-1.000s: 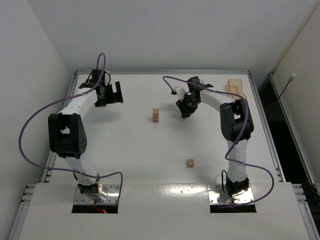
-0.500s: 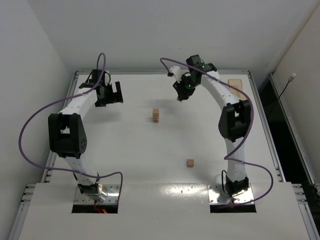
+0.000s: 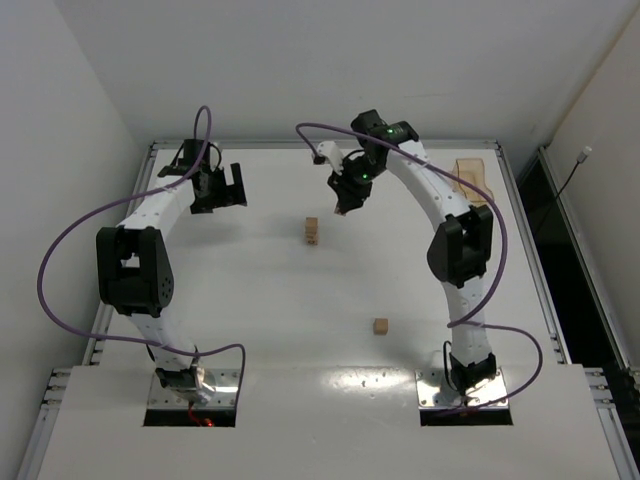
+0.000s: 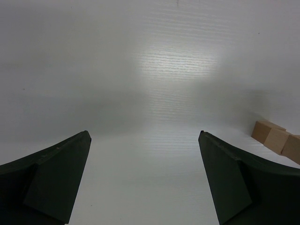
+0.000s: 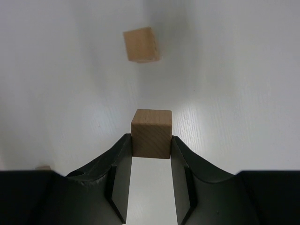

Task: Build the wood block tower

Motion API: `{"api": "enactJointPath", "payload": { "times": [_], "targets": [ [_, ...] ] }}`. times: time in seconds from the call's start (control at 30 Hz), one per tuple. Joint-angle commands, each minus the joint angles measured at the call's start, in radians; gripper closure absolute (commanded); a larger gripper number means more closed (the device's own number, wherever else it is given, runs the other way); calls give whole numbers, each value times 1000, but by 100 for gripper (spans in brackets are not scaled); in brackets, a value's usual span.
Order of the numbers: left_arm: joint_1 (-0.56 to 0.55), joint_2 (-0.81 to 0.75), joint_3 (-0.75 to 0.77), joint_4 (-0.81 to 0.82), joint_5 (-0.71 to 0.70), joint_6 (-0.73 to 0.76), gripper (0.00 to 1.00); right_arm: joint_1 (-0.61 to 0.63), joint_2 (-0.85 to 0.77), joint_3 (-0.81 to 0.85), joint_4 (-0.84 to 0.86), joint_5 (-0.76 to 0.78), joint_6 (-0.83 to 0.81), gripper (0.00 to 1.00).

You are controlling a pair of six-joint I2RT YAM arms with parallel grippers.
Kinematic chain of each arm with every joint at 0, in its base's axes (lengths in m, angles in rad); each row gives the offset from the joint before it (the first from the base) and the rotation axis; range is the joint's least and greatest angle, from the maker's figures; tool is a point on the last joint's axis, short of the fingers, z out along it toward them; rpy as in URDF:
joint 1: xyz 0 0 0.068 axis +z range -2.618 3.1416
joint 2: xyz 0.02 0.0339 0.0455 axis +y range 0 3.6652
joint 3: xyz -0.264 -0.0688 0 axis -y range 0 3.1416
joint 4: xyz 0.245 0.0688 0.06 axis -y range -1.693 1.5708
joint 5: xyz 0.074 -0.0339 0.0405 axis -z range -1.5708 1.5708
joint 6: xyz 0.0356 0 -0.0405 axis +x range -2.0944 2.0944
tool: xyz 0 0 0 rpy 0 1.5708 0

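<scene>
Tower: short upright column of tan cubes, one cube wide, just left of centre in the top view, on the white table. It looks three cubes high.

Held wood block: clamped squarely between the two fingers of the right gripper, off the table.

Key relation: the tower lies down and to the left of the right gripper in the top view, near but not beneath it. In the right wrist view a cube sits in the upper part of the frame, left of the fingers' line; probably the tower's top.

Judgement: the carry needs a short shift down-left, then a straight descent along the tower's vertical axis.

Left gripper: jaws spread wide, nothing in them, farther from the tower than the right.

Loose cube: alone, lower right of centre, well apart from the tower.
</scene>
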Motion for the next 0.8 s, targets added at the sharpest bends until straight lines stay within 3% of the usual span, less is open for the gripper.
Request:
{"api": "enactJointPath", "payload": {
  "times": [0.0, 0.77],
  "targets": [
    [8, -2, 13, 29, 12, 8, 0, 41, -10, 67, -23, -79, -51, 100],
    [8, -20, -18, 38, 12, 8, 0, 175, 108, 186, 10, -24, -60, 100]
  ]
}}
